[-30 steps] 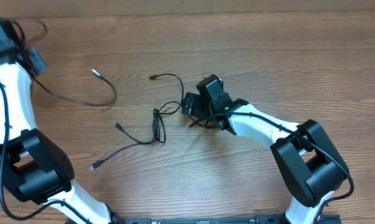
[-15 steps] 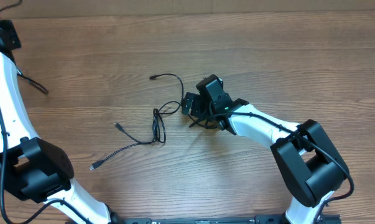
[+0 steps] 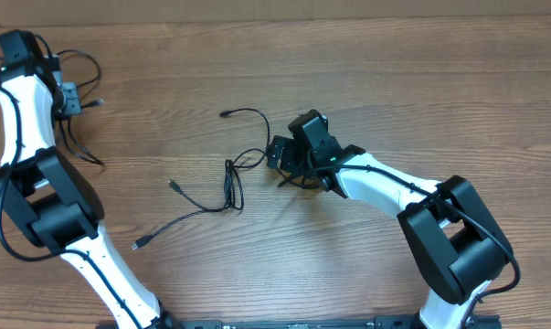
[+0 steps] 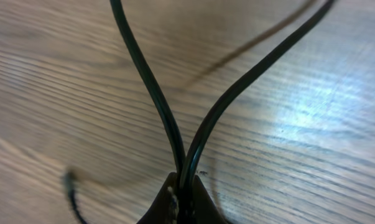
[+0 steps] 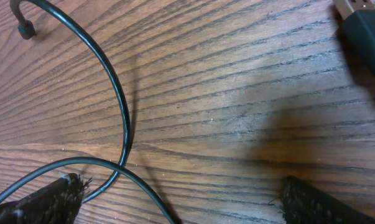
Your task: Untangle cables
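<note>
At the far left, the left gripper [image 3: 71, 99] is pinching a doubled loop of one thin black flexible cord [image 4: 151, 87], jaws fully closed on both strands, well apart from the rest; it is probably best laid down out there. Mid-way across the brown wooden table [image 3: 421, 82], the remaining thin black cords [image 3: 231, 185] are lying loosely crossed. Just beside them, the right gripper [image 5: 181, 205] is hovering with jaws spread wide, gripping nothing; it should be aiming for a single strand, clear of the crossing.

Far left: left claw [image 3: 71, 97] gripping cable [image 3: 98, 64]; centre: right claw [image 3: 289, 139] spread beside tangle [image 3: 227, 183].
</note>
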`<action>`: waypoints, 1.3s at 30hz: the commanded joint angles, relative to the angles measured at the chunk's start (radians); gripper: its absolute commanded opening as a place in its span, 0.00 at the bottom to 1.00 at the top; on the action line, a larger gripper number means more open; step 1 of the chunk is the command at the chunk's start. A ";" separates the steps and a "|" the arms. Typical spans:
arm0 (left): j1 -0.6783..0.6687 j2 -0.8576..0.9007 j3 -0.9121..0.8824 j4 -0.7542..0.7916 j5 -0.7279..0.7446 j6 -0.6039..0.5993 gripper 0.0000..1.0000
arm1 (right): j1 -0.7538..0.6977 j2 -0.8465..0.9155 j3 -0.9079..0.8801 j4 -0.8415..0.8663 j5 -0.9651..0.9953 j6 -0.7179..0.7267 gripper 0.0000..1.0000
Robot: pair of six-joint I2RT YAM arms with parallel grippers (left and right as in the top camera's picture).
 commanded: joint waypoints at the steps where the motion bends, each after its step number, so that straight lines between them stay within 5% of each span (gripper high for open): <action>1: -0.001 0.045 0.002 -0.014 0.026 0.015 0.04 | -0.001 -0.030 0.008 0.005 0.002 -0.003 1.00; 8: 0.000 0.067 -0.009 -0.024 0.005 0.015 0.04 | -0.001 -0.030 0.008 0.005 0.002 -0.003 1.00; 15: 0.015 0.067 -0.009 -0.045 -0.177 -0.051 0.05 | -0.001 -0.030 0.008 0.005 0.002 -0.003 1.00; 21: 0.044 0.067 -0.009 -0.053 -0.158 -0.070 0.12 | -0.001 -0.030 0.008 0.005 0.002 -0.003 1.00; 23: 0.050 0.067 -0.009 -0.052 -0.158 -0.076 0.37 | -0.001 -0.030 0.008 0.005 0.002 -0.003 1.00; 24: 0.051 0.067 -0.009 -0.049 -0.150 -0.084 0.71 | -0.001 -0.030 0.008 0.005 0.002 -0.003 1.00; 26: 0.051 0.067 -0.008 -0.044 -0.113 -0.083 0.79 | -0.001 -0.030 0.008 0.005 0.002 -0.003 1.00; 36: 0.051 0.048 0.069 -0.067 0.074 -0.109 0.81 | -0.001 -0.030 0.008 0.005 0.002 -0.003 1.00; 38: 0.051 0.043 0.084 -0.082 0.084 -0.113 0.74 | -0.001 -0.030 0.008 0.005 0.002 -0.003 1.00; 39: 0.051 0.041 0.086 -0.089 0.089 -0.113 0.49 | -0.001 -0.030 0.008 0.005 0.002 -0.003 1.00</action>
